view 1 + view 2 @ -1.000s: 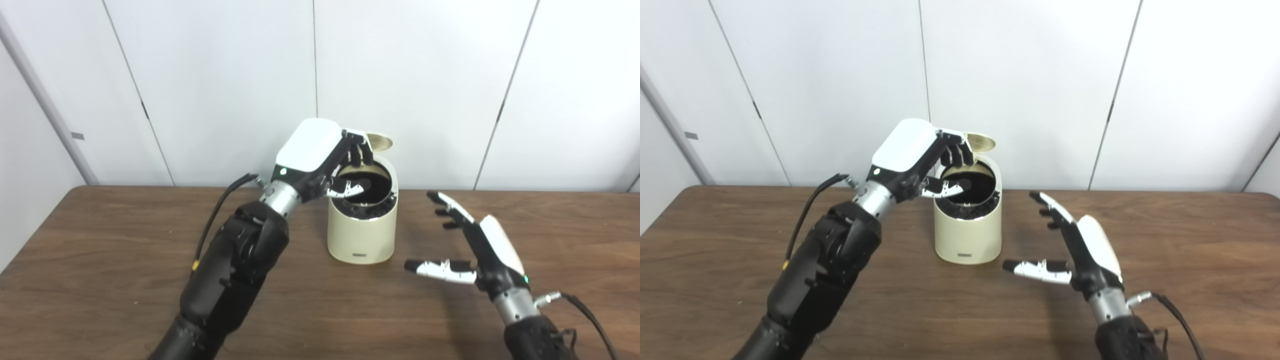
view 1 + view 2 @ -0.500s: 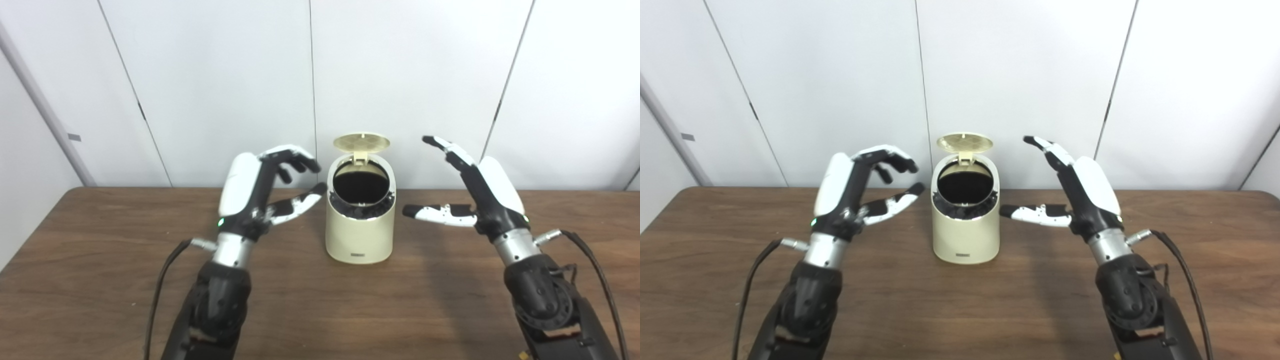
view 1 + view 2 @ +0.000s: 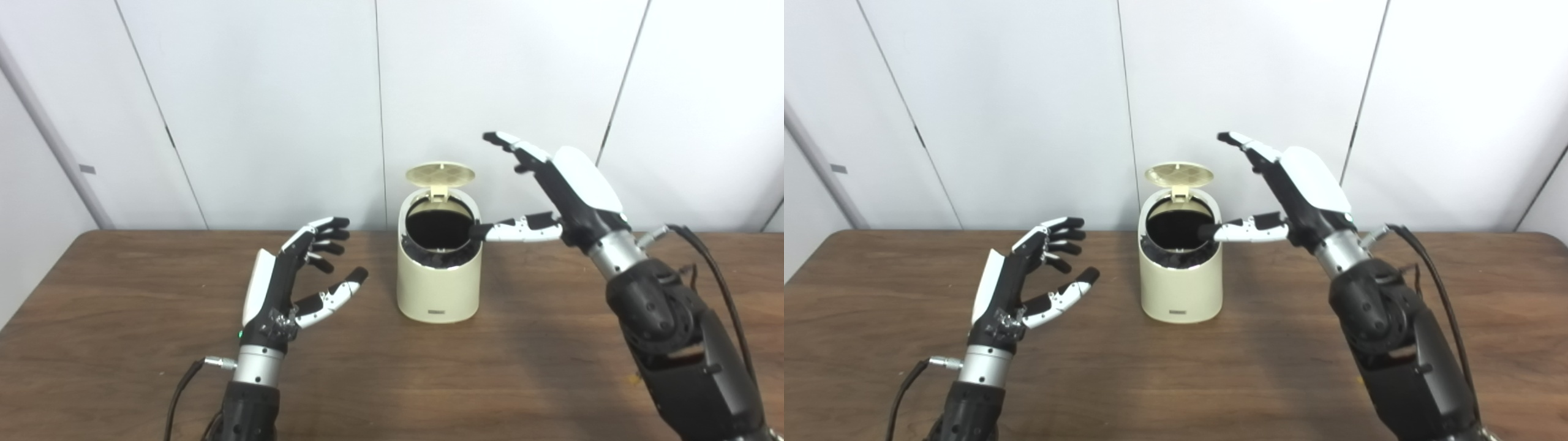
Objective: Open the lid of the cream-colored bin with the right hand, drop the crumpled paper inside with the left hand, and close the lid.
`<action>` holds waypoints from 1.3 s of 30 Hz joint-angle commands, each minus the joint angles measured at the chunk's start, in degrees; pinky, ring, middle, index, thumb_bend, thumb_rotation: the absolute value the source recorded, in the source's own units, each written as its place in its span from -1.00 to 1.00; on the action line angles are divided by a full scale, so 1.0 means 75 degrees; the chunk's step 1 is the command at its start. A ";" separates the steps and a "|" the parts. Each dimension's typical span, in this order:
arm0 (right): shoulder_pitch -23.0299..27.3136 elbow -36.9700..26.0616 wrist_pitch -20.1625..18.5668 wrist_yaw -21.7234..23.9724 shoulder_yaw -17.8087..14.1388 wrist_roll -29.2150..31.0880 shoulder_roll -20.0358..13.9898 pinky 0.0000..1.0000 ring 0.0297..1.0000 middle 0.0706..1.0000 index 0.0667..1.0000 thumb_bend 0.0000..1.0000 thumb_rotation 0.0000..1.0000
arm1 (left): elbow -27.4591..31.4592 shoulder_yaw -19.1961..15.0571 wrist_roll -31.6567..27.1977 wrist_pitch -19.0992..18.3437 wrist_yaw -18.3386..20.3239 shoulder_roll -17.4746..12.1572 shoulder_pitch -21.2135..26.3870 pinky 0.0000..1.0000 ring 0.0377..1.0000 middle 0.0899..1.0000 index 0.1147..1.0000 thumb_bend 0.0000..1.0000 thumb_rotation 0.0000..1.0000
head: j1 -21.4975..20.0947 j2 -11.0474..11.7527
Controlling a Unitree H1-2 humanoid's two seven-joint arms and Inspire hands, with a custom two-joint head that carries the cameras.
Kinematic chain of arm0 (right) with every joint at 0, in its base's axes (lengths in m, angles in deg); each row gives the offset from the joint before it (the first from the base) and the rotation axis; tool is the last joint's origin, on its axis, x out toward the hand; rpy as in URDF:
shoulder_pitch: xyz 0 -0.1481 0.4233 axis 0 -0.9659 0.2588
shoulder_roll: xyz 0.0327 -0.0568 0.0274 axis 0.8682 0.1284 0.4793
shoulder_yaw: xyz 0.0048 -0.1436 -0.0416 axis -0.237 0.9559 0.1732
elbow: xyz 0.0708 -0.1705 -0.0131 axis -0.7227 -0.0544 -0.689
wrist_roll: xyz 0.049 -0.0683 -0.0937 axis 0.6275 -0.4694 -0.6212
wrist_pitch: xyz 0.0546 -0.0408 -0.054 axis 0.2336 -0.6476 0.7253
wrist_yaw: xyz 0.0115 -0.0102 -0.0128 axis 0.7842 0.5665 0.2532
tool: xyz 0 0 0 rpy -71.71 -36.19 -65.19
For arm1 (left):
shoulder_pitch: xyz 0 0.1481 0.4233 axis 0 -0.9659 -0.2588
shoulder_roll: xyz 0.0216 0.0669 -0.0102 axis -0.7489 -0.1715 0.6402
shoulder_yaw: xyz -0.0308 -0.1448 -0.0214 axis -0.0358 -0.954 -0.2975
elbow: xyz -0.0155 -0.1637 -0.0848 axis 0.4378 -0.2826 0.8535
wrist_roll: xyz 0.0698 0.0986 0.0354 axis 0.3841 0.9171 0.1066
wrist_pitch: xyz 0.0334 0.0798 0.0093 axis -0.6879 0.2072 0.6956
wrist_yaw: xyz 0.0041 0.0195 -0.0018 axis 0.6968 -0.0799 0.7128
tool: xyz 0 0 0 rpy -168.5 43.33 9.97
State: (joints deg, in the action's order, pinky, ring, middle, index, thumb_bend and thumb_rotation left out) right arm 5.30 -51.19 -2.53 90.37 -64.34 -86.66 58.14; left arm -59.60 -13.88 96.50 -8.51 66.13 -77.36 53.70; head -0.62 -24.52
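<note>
Cream-coloured and smooth, the bin [image 3: 437, 282] is a squat rounded cylinder standing upright near the middle of the desk [image 3: 122, 343], whose top is dark brown wood with a streaked grain. Its round lid [image 3: 440, 174] is tipped up on a hinge at the back, showing a ribbed underside, and the slanted mouth below it opens onto a black interior with a dark crinkled liner edge around the rim. No crumpled paper can be seen on the desk or in either hand; the inside of the bin is too dark to tell what lies there. At the left, the left hand [image 3: 288, 285] is held upright just above the desk and well apart from the bin, its glossy white back shell turned outward, black-and-white fingers spread and gently curled, holding nothing. On the other side, the right hand [image 3: 560, 187] is raised beside and above the bin, fingers stretched out flat and apart, empty, with the thumb [image 3: 517, 228] reaching sideways so that its black tip sits at the bin's rim. Behind the desk stand plain white wall panels [image 3: 275, 92] with thin dark seams.
</note>
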 commanded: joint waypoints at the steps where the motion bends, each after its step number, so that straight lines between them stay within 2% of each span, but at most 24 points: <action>1: 0.0409 -0.0282 -0.0026 0.0049 -0.0025 -0.0132 -0.0137 0.54 0.86 0.80 0.79 0.54 0.32 | 0.0115 0.0011 -0.0008 0.0046 -0.0039 0.0010 0.0151 0.04 0.30 0.39 0.46 0.13 -0.64 | 0.0000 0.0006; 6: 0.0530 -0.0303 -0.0188 0.0265 0.0058 -0.0341 -0.0138 0.54 0.85 0.80 0.80 0.53 0.31 | 0.0000 0.0026 0.0004 0.0020 -0.0018 -0.0007 0.0097 0.05 0.31 0.41 0.47 0.18 -0.69 | 0.0039 -0.0008; 15: 0.0731 -0.0102 -0.0023 0.0491 0.0351 -0.0590 -0.0283 0.53 0.82 0.74 0.75 0.47 0.27 | -0.0129 0.0089 0.0174 -0.0111 -0.0011 -0.0058 -0.0056 0.05 0.33 0.41 0.47 0.23 -0.79 | 0.0070 0.0007; 19: 0.0761 0.0039 -0.0022 0.0552 0.0416 -0.0588 -0.0289 0.73 0.90 0.76 0.76 0.50 0.31 | -0.0147 0.0099 0.0211 -0.0134 -0.0034 -0.0050 -0.0101 0.01 0.31 0.41 0.47 0.24 -0.80 | 0.0081 -0.0006; 25: 0.0769 0.0100 0.0054 0.0589 0.0510 -0.0579 -0.0261 0.86 0.97 0.77 0.75 0.54 0.33 | -0.0193 0.0099 0.0246 -0.0076 -0.0053 -0.0034 -0.0093 0.04 0.32 0.42 0.47 0.25 -0.72 | 0.0107 -0.0024; 31: 0.0845 0.0266 0.0321 0.0585 0.0575 -0.0493 -0.0255 0.85 0.99 0.74 0.72 0.51 0.27 | -0.0173 0.0134 0.0379 -0.0131 -0.0063 -0.0008 -0.0083 0.04 0.30 0.41 0.48 0.25 -0.71 | 0.0137 -0.0037; 37: 0.0916 0.0294 0.0493 0.0585 0.0718 -0.0775 -0.0276 0.68 0.94 0.70 0.70 0.51 0.22 | -0.0223 0.0155 0.0389 -0.0074 -0.0096 0.0015 -0.0084 0.00 0.27 0.39 0.46 0.26 -0.74 | 0.0174 -0.0055; 39: 0.0933 0.0267 0.0528 0.0627 0.0780 -0.0917 -0.0295 0.69 0.93 0.70 0.70 0.51 0.23 | -0.0213 0.0166 0.0416 -0.0107 -0.0094 0.0017 -0.0089 0.00 0.27 0.39 0.46 0.25 -0.74 | 0.0182 -0.0071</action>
State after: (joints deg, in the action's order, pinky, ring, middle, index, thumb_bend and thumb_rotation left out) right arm 8.94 -47.85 -0.05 95.86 -58.39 -92.71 56.85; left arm -61.85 -12.68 99.09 -10.26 66.51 -77.35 51.61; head 0.70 -25.05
